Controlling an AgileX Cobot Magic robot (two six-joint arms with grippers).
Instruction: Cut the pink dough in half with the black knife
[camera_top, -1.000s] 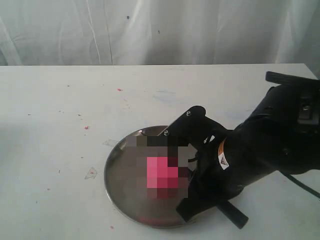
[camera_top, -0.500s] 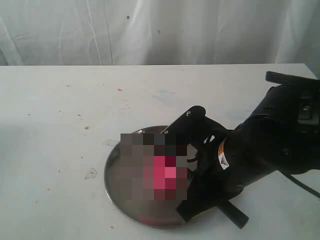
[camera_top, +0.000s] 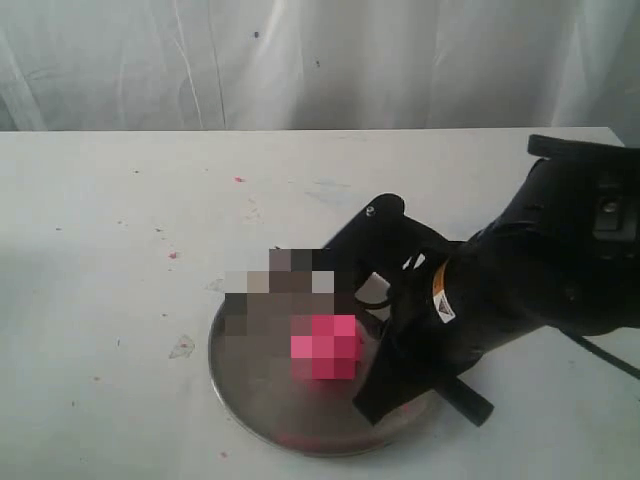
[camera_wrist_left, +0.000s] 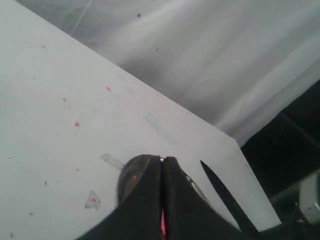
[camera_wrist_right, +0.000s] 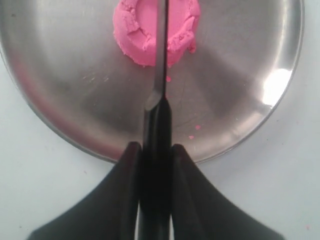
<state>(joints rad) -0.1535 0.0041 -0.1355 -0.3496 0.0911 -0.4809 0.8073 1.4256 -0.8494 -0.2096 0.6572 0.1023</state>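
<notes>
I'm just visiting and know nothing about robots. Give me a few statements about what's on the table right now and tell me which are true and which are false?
1. The pink dough lies on a steel plate. True.
2. The right end effector holds the black knife. True.
3. The knife blade lies beside the dough, clear of it. False: in the right wrist view the blade runs across the middle of the lump.
4. The dough is blue. False: it is bright pink.
5. The left end effector is wide open. False: its fingers are pressed together.

Shiny brushed metal plate (camera_wrist_right: 65, 90), soft matt pink dough (camera_wrist_right: 137, 30), matt black knife (camera_wrist_right: 159, 100)
</notes>
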